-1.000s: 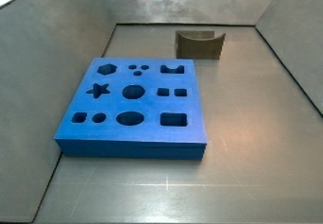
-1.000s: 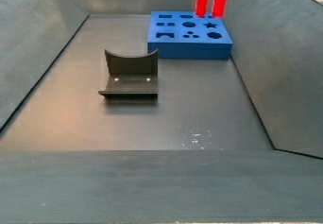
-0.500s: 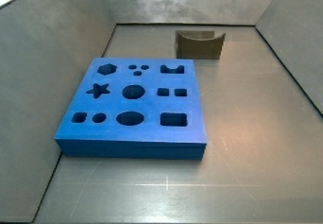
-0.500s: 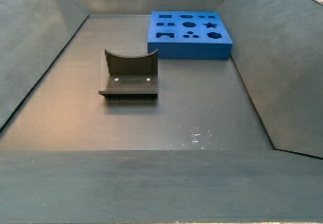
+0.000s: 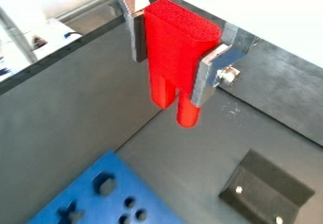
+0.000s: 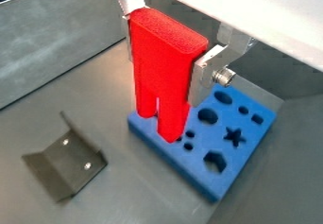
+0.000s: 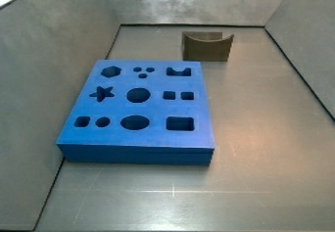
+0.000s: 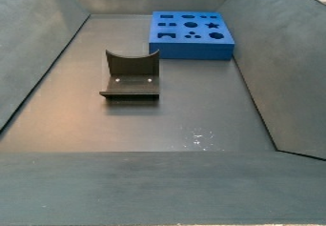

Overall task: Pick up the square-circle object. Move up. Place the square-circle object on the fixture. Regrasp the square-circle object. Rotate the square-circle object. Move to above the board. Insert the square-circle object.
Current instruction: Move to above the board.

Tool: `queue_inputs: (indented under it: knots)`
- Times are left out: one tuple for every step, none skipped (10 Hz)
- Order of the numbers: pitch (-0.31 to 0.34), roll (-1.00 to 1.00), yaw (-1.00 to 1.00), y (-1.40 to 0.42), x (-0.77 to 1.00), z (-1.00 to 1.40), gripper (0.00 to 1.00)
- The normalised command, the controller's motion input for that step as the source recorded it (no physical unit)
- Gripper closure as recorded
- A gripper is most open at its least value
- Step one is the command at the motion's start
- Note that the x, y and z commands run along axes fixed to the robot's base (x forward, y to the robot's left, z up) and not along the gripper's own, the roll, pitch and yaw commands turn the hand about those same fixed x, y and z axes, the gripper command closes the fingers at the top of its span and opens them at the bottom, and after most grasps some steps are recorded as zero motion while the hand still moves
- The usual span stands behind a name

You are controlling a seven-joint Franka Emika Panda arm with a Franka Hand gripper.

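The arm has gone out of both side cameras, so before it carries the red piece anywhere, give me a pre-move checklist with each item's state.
1. Grip: the gripper has its silver fingers clamped on the square-circle object in both wrist views. Ok.
2. Orientation: prongs hang down, head up between the fingers. Ok.
3. Fixture free: the fixture has nothing in its notch in both side views. Ok.
4. Board free: the board shows open holes, nothing lying on it. Ok.
5. Clearance: piece hangs well above floor, board and fixture. Ok.
6. Position from outside: gripper and piece are absent from both side views. Cannot tell.
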Motion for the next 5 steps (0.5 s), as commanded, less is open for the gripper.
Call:
queue_inputs:
  knots:
    - [0.219, 0.17, 0.07, -1.0, 0.32, 0.12, 1.0]
    - [0.204, 0.11, 0.03, -1.0, 0.35, 0.13, 1.0]
    - [0.188, 0.1, 0.02, -1.0, 0.36, 0.13, 1.0]
    - [0.169, 0.1, 0.02, -1.0, 0.39, 0.13, 1.0]
    - [0.161, 0.08, 0.01, -1.0, 0.41, 0.13, 1.0]
